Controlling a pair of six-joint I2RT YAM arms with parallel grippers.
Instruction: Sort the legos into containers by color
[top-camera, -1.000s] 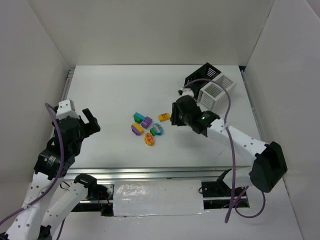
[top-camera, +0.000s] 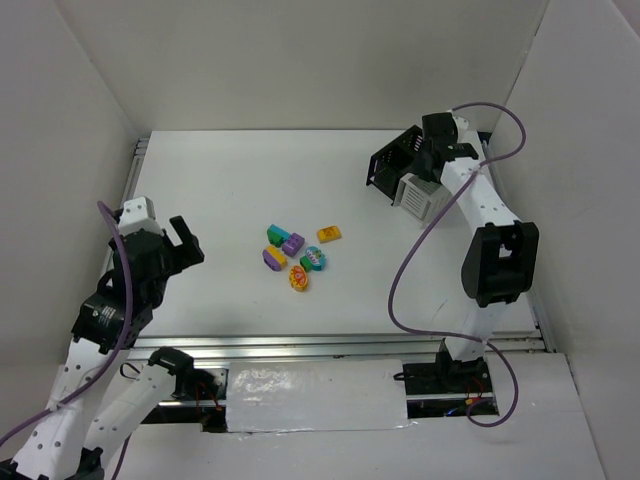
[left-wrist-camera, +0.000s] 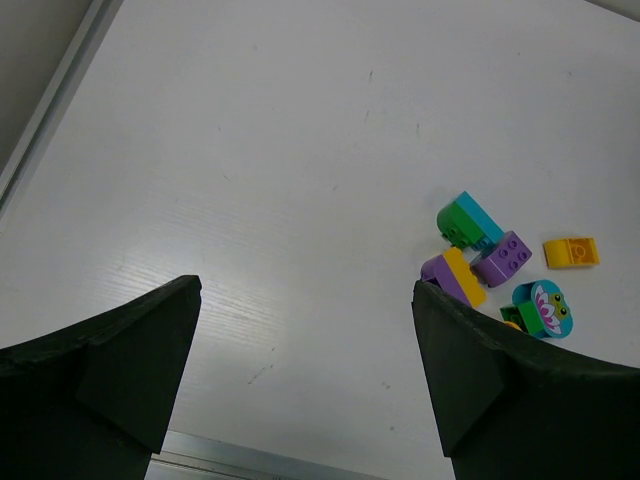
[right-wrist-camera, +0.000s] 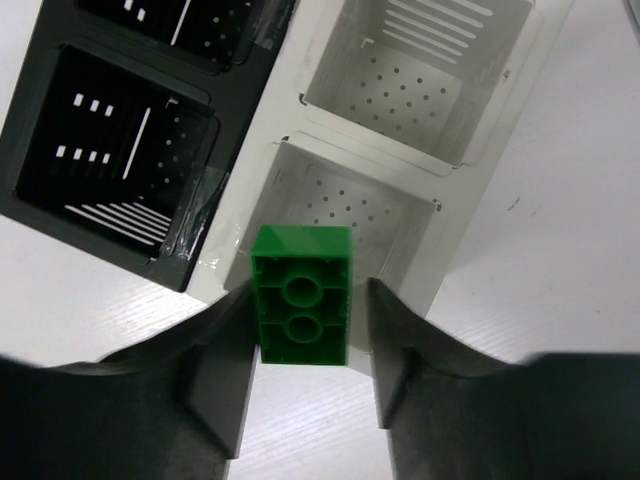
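Observation:
My right gripper hangs over the bins at the back right. In the right wrist view a green brick sits between my right gripper's fingers, hollow side towards the camera, over the near rim of a white bin. It touches the left finger, with a narrow gap to the right one. Black bins stand to the left. Several bricks lie mid-table: teal-green, purple, orange, yellow-purple, a teal oval and a red-yellow oval. My left gripper is open and empty, left of them.
A second white bin stands behind the near one. In the top view the black bin and white bin sit close to the right wall. A metal rail runs along the table's front edge.
My right arm has swung from beside the brick pile at mid-table up and back to over the bins. My left arm has barely moved.

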